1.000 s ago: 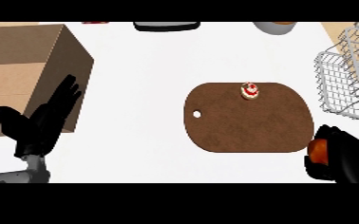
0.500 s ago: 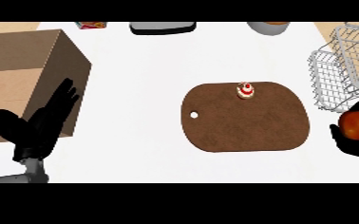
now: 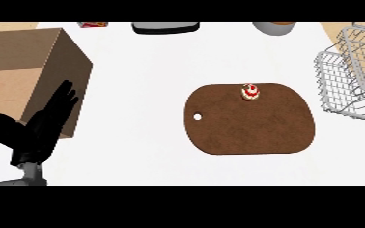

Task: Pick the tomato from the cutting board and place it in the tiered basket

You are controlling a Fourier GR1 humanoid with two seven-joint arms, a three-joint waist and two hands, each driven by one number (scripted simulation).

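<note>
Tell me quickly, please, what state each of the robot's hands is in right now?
Left hand: open, fingers straight, resting at the view's left beside the cardboard box, holding nothing.
Right hand: not in view.

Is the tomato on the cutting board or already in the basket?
Not on the board; it is out of view. A small cake sits near the far edge of the cutting board; the wire basket stands apart at its right.

Cutting board: dark brown, mottled, on a white counter. Small item on it: red and cream. Tiered basket: grey wire; cardboard box: tan; left hand: black.
</note>
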